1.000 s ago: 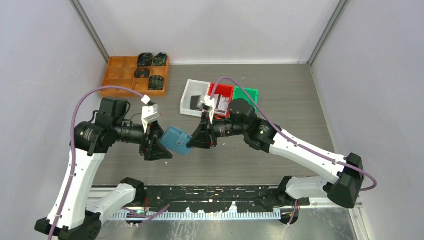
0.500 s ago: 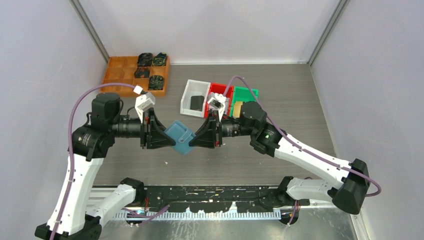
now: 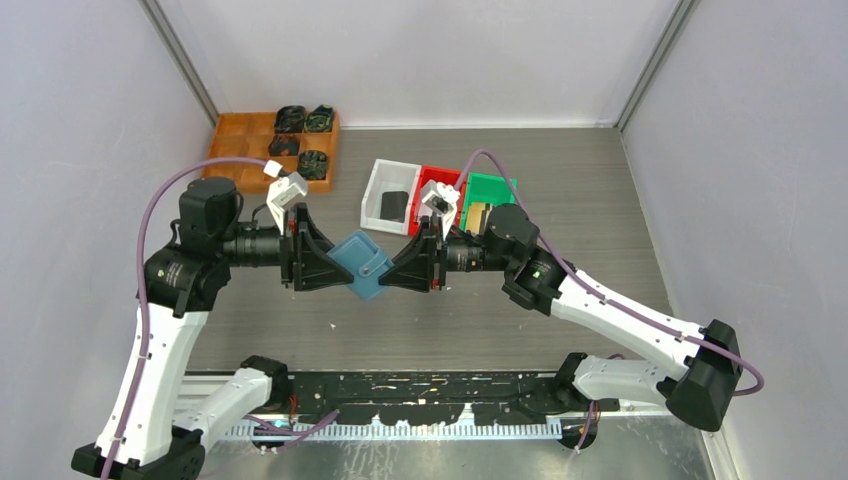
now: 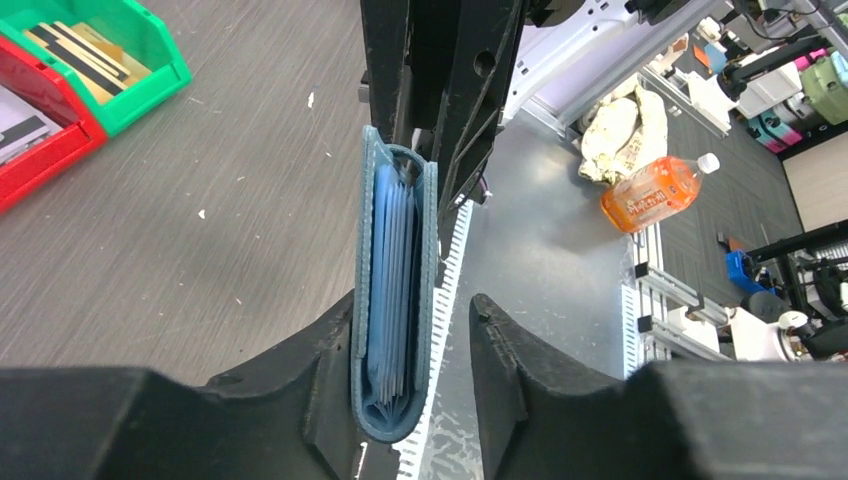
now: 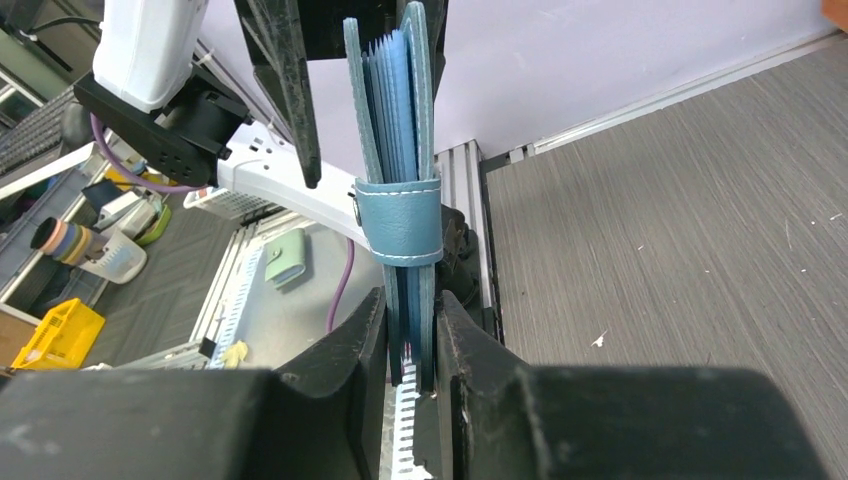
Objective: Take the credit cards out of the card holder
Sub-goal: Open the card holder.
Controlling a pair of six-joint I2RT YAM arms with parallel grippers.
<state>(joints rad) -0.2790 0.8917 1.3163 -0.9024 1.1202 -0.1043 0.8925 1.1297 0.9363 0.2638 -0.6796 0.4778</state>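
The slate-blue card holder (image 3: 362, 262) hangs in the air between my two grippers, above the middle of the table. My right gripper (image 3: 392, 268) is shut on its edge; the right wrist view shows both fingers of the gripper (image 5: 411, 300) pressed on the holder (image 5: 400, 225), its strap still wrapped round. My left gripper (image 3: 338, 266) is open around the other end: in the left wrist view (image 4: 415, 305) the holder (image 4: 397, 290) leans on one finger, with a gap to the other. Only pale blue leaves show inside. Tan credit cards (image 4: 80, 50) lie in the green bin (image 3: 497, 186).
A white bin (image 3: 375, 190) holding a dark item, a red bin (image 3: 433, 178) and the green bin stand in a row behind the grippers. An orange compartment tray (image 3: 235, 150) with black objects sits at the far left. The metal rail (image 3: 420, 425) runs along the near edge.
Both grippers and the card holder have risen and shifted a little farther from the near edge. The left gripper turned from angled down to level with the holder.
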